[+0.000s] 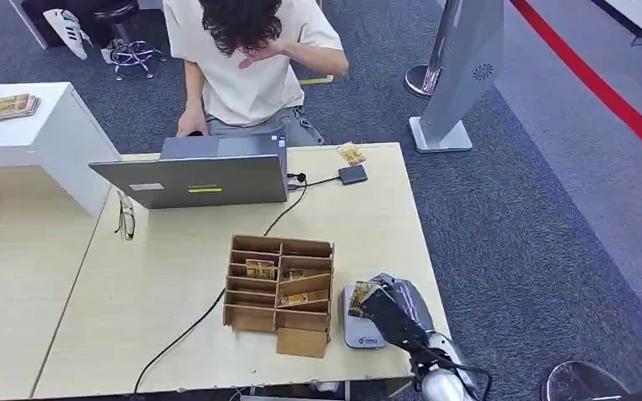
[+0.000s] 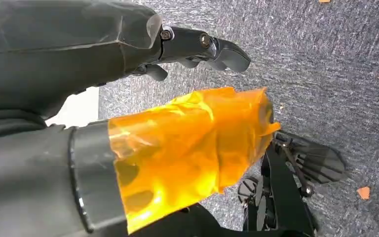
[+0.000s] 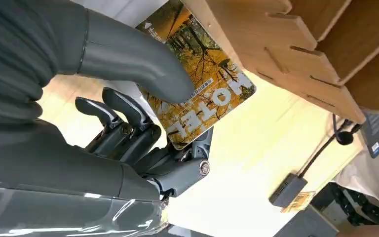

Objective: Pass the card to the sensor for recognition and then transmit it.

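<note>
Card: a yellow card [image 3: 205,94] printed with autumn trees and the word HOTEL is pinched in the right hand, just over the card reader at the table's near right corner.
Right hand: the hand [image 1: 382,307] is closed on the card, the thick grey thumb [image 3: 143,61] pressed on the printed face and the darker fingers [image 3: 128,123] curled behind it.
Card reader: a small grey-white reader [image 1: 358,332] lies flat on the table, just beside the wooden rack and partly covered by the hand.
Rack: a wooden rack [image 1: 280,292] of compartments stands in the middle of the table; more yellow cards are seen in several of its slots.
Left hand: the hand [image 2: 197,47] is seen over grey carpet [image 2: 325,74], its dark fingers stretched out open, holding nothing; its thumb is wrapped in orange film [image 2: 192,148].
Table: a pale wooden table [image 1: 167,317] carries a grey laptop [image 1: 196,180], glasses [image 1: 125,219], a dark adapter [image 1: 353,174] on a cable and a further card [image 1: 351,153].
Person: a person in a light shirt [image 1: 247,71] is seated behind the laptop.
</note>
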`<state>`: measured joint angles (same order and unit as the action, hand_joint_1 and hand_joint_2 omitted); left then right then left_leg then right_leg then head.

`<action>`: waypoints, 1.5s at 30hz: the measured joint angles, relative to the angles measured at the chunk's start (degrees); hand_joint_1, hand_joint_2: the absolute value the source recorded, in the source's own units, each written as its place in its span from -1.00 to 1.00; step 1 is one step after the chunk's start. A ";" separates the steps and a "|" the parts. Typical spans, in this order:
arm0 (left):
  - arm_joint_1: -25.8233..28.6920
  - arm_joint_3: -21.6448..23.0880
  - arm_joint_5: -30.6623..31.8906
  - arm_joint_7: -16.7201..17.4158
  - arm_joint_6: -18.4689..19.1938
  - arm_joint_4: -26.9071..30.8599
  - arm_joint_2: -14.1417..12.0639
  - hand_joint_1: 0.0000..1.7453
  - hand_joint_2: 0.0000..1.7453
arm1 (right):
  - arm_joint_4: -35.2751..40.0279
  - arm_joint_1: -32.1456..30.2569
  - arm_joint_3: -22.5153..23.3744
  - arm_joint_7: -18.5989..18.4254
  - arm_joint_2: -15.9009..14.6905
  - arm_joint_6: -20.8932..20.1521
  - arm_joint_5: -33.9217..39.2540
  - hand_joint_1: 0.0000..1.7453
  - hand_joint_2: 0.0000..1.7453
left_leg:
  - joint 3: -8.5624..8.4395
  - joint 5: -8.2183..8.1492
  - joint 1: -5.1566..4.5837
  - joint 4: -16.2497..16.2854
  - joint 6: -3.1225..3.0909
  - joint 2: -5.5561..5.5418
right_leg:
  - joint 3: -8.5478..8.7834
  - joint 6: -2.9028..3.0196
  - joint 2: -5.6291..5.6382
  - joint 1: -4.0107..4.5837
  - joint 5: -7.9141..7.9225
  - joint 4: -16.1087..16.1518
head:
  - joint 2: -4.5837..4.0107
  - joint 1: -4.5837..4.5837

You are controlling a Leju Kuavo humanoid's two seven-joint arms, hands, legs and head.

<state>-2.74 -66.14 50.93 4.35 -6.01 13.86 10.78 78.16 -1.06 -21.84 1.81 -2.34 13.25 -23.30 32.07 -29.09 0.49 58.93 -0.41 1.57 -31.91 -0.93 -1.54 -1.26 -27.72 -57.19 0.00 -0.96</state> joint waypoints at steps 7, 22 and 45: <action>0.01 -0.33 0.02 0.31 0.04 0.00 0.00 -1.00 -1.00 | -0.33 0.00 0.81 -1.11 -0.09 -0.35 -2.64 1.00 1.00 | -0.01 0.00 0.00 0.00 0.00 0.00 | 0.01 0.00 0.00 0.00 0.00 0.00 | 0.00 0.02; 0.01 -0.70 0.44 0.94 0.26 0.00 -0.02 -1.00 -1.00 | -1.05 0.07 1.05 -2.82 -0.20 -2.40 -4.94 1.00 1.00 | 0.00 0.00 0.00 0.00 0.00 0.00 | 0.01 0.00 0.00 0.00 0.00 0.00 | 0.00 0.00; 0.02 -0.83 0.42 1.11 0.63 0.00 -0.02 -1.00 -1.00 | -2.36 0.71 0.02 -4.83 -0.20 -2.27 -8.92 1.00 1.00 | -0.01 0.00 0.00 0.00 0.00 0.00 | 0.02 0.00 0.00 0.00 0.00 0.00 | 0.00 0.00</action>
<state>-2.72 -66.97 51.34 5.46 -5.38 13.86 10.75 75.80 -0.35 -21.81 -3.02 -2.54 10.97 -32.22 32.06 -29.09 0.49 58.93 -0.41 1.57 -31.89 -0.93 -1.54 -1.26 -27.72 -57.19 0.00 -0.96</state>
